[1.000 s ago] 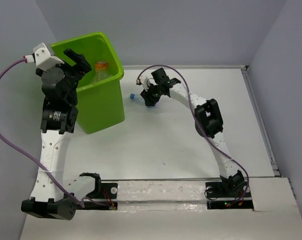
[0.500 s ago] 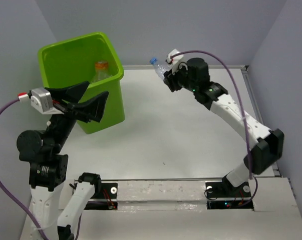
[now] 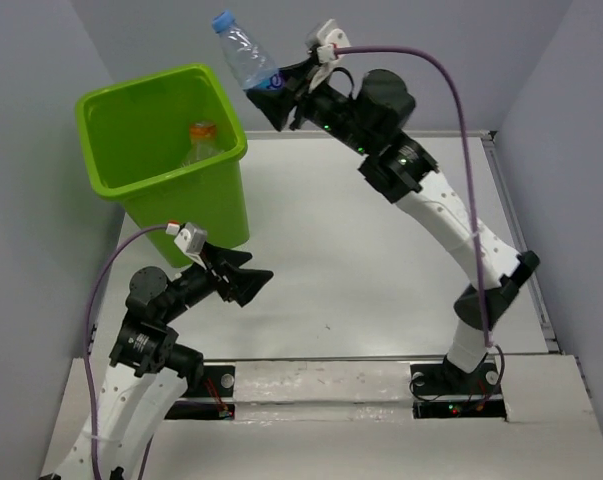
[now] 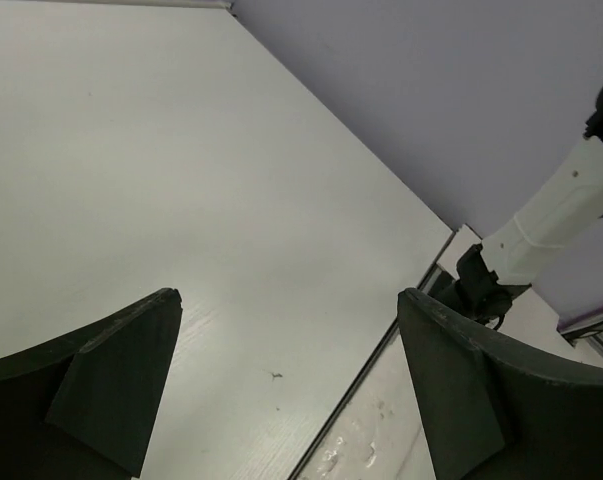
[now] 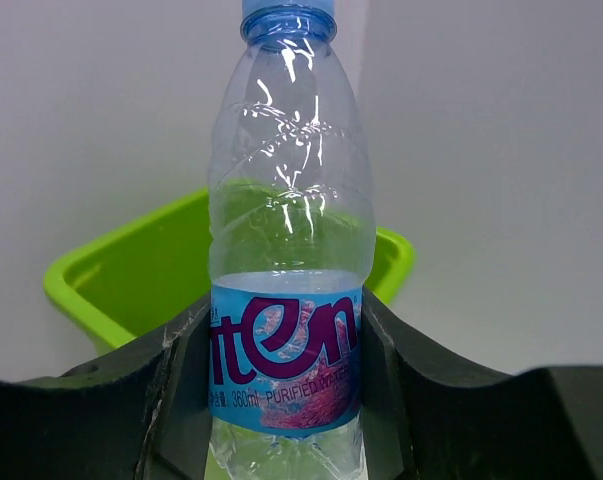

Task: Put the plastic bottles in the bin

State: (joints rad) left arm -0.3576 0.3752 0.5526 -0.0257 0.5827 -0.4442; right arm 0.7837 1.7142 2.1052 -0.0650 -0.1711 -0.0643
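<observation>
While the right gripper [image 3: 268, 86] clamps a blue-labelled plastic bottle [image 3: 239, 50] around its label, the right arm reaches high across the table [image 3: 381, 280] toward the lime-green bin [image 3: 196, 215]. The bottle is clear, with a blue cap, and is held in the air, touching nothing but the gripper's two dark fingers. Its long axis is tilted, with the cap pointing up and to the robot's left, toward the bin.

From above, the bottle hangs just beside the bin's far right corner, higher than the rim. The bin's opening lies to the left of the gripper and below it. The right wrist view agrees: the bottle [image 5: 286, 250] fills the middle, pinched at the label by the right gripper [image 5: 286, 385], and the green bin [image 5: 121, 290] sits beyond and lower. Whether the bottle is fully over the opening cannot be told; it probably needs a little more travel leftward before release.

One orange-capped bottle [image 3: 201, 140] already rests inside the bin.

The left gripper [image 3: 249, 275] sits low near the front of the bin, fingers spread and empty, over bare table in its own view [image 4: 286, 300].
</observation>
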